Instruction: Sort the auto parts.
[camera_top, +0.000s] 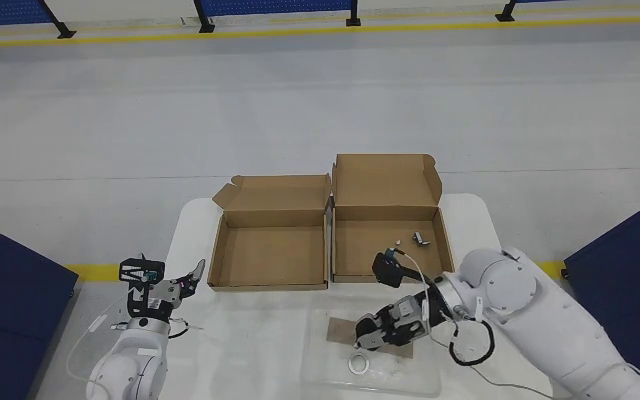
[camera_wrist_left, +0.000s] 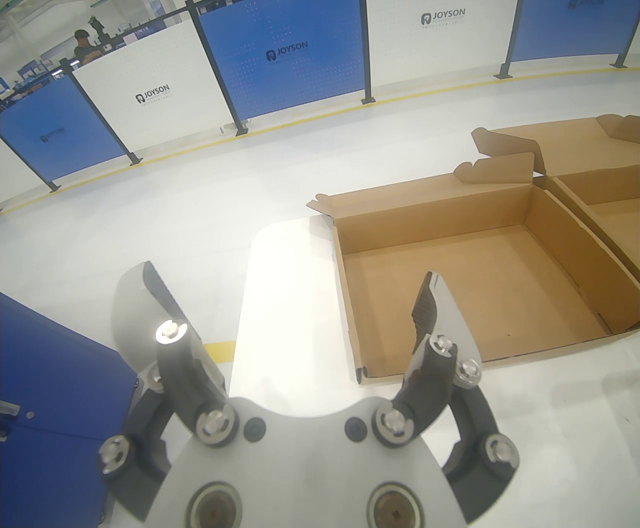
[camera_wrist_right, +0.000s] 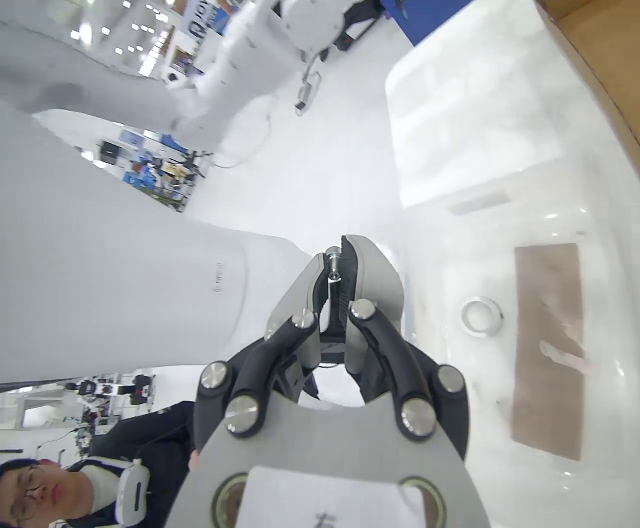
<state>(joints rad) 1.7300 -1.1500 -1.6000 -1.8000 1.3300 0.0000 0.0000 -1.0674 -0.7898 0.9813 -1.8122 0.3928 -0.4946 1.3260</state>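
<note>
Bolt (camera_wrist_right: 332, 265), small, bright metal, flanged head: pinched at the tips of the right hand (camera_wrist_right: 336, 257), ridged black pads pressed onto it. That hand sits lower centre-right in the top view, above a clear plastic tray (camera_top: 420, 380) by the tabletop's (camera_top: 250, 330) near edge. In the tray lie a shiny metal ring (camera_top: 358, 365), flat, and beside it a flat brown rectangular card (camera_top: 342, 328). Ring is apart from the fingers.

Two open corrugated cardboard boxes stand side by side at frame centre, walls touching and lid flaps up at the far side. The left box (camera_top: 270, 255) is the nearer to the left hand. The right box (camera_top: 365, 250) holds a small grey part (camera_top: 420, 240) near its right wall.

Left hand (camera_wrist_left: 287, 285) is spread wide at lower left, at the tabletop's left edge, just outside the left box. A stretch of white tabletop lies between it and the tray.
</note>
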